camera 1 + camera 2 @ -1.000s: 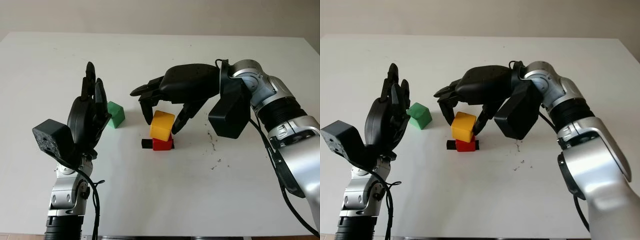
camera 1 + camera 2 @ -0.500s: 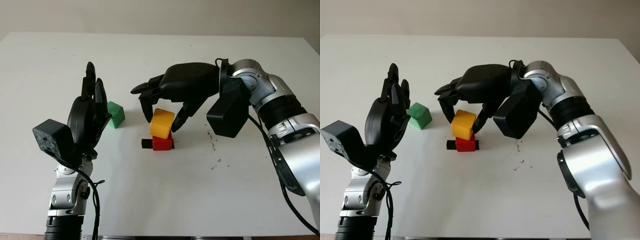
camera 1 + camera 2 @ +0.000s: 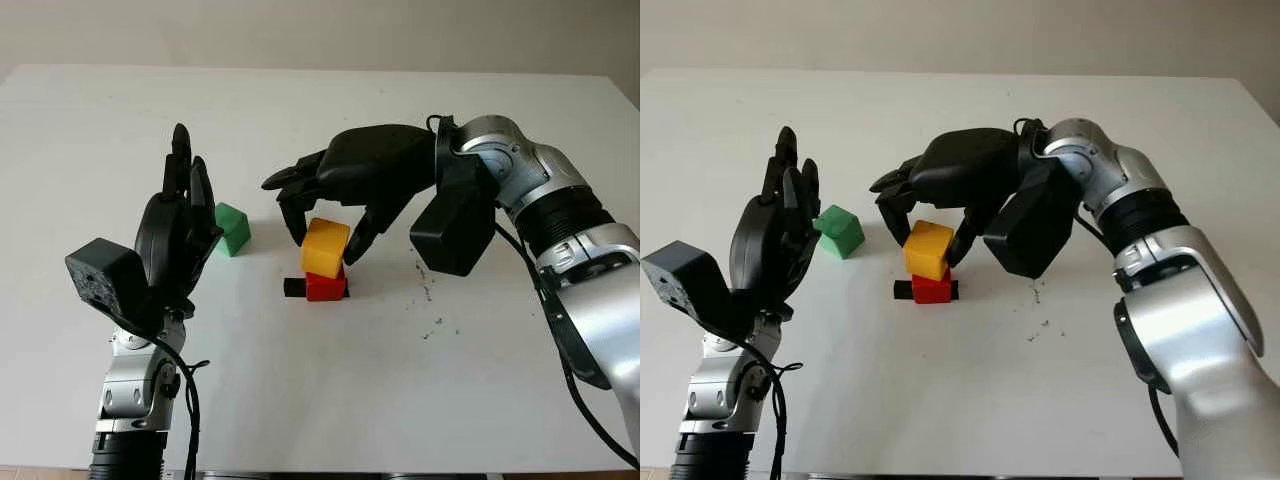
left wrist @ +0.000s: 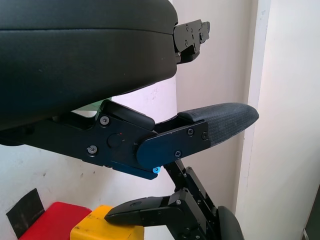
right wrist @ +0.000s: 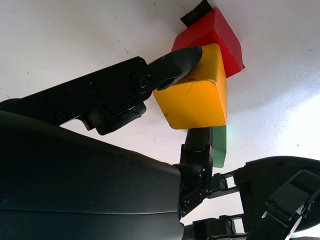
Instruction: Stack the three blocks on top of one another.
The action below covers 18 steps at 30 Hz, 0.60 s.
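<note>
We see a broad white table (image 3: 300,400) spanning nearly the whole scene, its surface evenly lit with soft shadows. A few small dark specks (image 3: 432,305) lie scattered on it toward the right. Behind its far edge rises a plain beige wall (image 3: 320,30).

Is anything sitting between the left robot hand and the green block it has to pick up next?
Nothing visible does. The green block sits on bare table right beside the raised, open left robot hand. The right robot hand is off to the side, around the yellow block on the red block.
</note>
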Motion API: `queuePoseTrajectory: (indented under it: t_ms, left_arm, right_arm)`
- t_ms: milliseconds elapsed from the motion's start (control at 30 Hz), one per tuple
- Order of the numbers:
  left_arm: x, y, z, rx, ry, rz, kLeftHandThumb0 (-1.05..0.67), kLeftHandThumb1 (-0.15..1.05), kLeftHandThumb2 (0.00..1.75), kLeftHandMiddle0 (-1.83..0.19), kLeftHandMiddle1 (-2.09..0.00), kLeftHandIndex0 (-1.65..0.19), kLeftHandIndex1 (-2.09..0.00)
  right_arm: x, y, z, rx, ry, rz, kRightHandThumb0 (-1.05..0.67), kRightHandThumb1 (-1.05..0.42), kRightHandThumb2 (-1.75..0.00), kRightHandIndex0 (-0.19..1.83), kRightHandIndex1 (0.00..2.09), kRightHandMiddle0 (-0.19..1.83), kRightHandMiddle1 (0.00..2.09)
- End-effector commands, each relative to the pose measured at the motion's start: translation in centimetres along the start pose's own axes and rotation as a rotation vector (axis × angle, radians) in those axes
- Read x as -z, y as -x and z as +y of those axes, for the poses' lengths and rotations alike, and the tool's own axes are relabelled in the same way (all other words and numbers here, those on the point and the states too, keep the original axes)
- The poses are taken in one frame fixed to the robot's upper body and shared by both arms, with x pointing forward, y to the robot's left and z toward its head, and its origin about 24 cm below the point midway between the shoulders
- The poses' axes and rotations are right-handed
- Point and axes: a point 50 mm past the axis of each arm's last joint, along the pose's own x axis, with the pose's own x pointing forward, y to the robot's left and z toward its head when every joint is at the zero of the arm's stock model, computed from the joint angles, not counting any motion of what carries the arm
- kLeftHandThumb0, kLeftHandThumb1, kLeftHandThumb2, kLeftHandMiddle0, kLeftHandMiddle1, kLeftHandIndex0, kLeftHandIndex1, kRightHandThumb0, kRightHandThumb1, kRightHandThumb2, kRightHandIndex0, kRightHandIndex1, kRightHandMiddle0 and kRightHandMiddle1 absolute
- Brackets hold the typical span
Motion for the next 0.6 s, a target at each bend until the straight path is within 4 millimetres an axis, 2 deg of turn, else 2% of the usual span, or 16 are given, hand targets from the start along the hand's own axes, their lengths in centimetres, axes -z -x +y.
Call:
queuePoseTrajectory:
  t_ms: [0,133,233,433,567]
  left_arm:
    - [-0.38,0.06,-0.12,0.006,-0.005,-0.017,-0.75,1.05,0.71,0.19,0.00,0.19,0.00]
    - [-0.43,0.10,-0.11,0.005,-0.008,-0.018,-0.75,1.05,0.71,0.19,0.00,0.19,0.00]
    - [-0.44,0.09,-0.04,0.008,-0.011,-0.020,-0.75,1.05,0.71,0.19,0.00,0.19,0.00]
    - [-0.43,0.02,0.04,0.009,-0.002,-0.018,-0.75,1.05,0.71,0.19,0.00,0.19,0.00]
    - [-0.43,-0.02,0.14,0.013,-0.010,-0.019,-0.75,1.05,0.71,0.19,0.00,0.19,0.00]
  right_arm:
    - [0.03,0.20,0.25,-0.021,0.003,0.005,-0.47,-0.96,-0.05,0.16,0.04,0.38,1.45]
    - [0.05,0.23,0.40,-0.054,0.021,0.018,-0.51,-0.94,-0.05,0.12,0.03,0.27,1.46]
    - [-0.03,0.31,0.42,-0.076,0.042,0.019,-0.58,-0.93,-0.05,0.05,0.02,0.07,1.29]
    - [-0.09,0.47,0.41,-0.110,0.063,0.023,-0.70,-0.91,-0.05,-0.12,0.03,-0.02,0.66]
    - [-0.02,0.63,0.40,-0.123,0.061,0.039,-0.77,-0.91,-0.05,-0.19,0.00,-0.12,0.43]
